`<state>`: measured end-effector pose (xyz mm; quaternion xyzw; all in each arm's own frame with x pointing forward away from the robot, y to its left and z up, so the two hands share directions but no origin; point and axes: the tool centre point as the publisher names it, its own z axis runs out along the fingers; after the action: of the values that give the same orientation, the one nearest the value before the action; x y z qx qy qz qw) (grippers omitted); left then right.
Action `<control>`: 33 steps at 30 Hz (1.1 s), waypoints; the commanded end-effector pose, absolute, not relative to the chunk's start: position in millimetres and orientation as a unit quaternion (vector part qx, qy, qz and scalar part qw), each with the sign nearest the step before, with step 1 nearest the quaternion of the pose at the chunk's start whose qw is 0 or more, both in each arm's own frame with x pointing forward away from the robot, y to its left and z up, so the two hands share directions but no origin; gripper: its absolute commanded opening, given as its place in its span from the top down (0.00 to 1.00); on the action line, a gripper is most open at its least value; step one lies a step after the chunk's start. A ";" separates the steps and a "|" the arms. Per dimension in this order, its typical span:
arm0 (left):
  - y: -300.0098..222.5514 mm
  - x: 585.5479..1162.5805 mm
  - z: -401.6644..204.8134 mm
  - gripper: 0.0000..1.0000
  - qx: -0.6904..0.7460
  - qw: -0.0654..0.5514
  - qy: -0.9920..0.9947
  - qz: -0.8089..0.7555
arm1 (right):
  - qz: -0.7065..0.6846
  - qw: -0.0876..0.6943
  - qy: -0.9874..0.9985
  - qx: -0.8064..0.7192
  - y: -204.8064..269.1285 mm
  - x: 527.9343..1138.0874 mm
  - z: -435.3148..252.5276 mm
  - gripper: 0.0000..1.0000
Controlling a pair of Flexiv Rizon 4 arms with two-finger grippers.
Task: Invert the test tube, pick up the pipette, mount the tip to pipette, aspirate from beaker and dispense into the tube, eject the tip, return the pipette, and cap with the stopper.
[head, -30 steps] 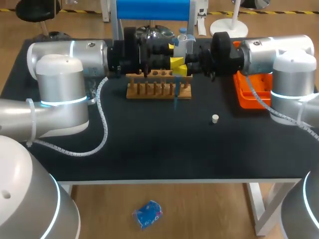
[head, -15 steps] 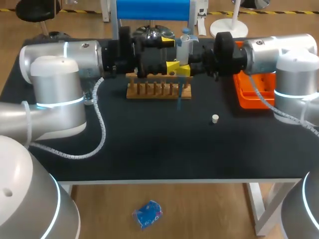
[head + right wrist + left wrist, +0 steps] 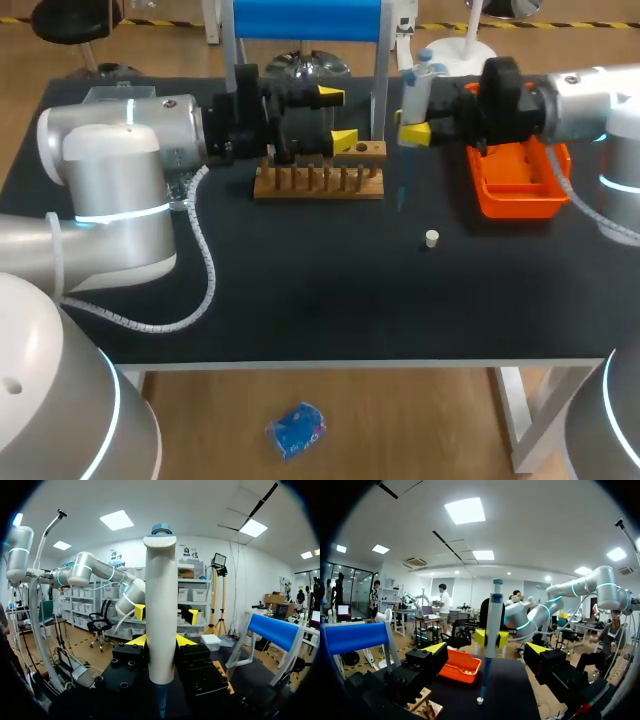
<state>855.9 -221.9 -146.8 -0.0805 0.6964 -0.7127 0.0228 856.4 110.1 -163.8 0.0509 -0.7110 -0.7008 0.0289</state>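
A white pipette (image 3: 417, 88) with a blue top and a blue tip stands upright above the table, right of the wooden tube rack (image 3: 318, 181). My right gripper (image 3: 412, 126) is shut on its body from the right. In the right wrist view the pipette (image 3: 161, 615) fills the gap between my right gripper's (image 3: 161, 641) yellow tips. My left gripper (image 3: 338, 118) hangs open behind the rack, apart from the pipette. In the left wrist view the pipette (image 3: 491, 625) stands ahead of my open left gripper (image 3: 487, 651). The small white stopper (image 3: 431, 238) lies on the black table.
An orange tray (image 3: 515, 190) sits at the table's right under my right arm. A blue-topped stand (image 3: 307, 20) rises behind the rack. A clear glass vessel (image 3: 182, 192) shows partly beside my left arm. The stopper (image 3: 479, 700) and orange tray (image 3: 461, 665) lie ahead of my left gripper.
My left gripper opened, let go of the pipette and drew back to the left. My right arm carried the pipette to the right, away from above the rack.
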 end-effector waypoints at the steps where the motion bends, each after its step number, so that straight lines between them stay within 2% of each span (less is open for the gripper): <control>1: -235.3 856.9 -152.3 0.00 -0.085 0.024 0.698 -0.711 | -0.699 0.012 -0.714 0.040 78.6 850.9 -155.3 1.00; 16: -259.5 857.2 -161.2 0.00 -0.096 0.004 0.724 -0.683 | -0.703 -0.059 -0.709 -0.012 -13.7 872.5 -146.8 1.00; 33: -293.3 868.8 -165.0 0.00 -0.096 -0.037 0.746 -0.658 | -0.700 -0.098 -0.704 -0.070 -101.1 912.3 -159.3 1.00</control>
<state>860.4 -285.8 -163.7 -0.0995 0.7422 -0.6620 -0.0310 908.6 -92.1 -158.6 -0.0740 -0.7036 -0.6994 -0.1019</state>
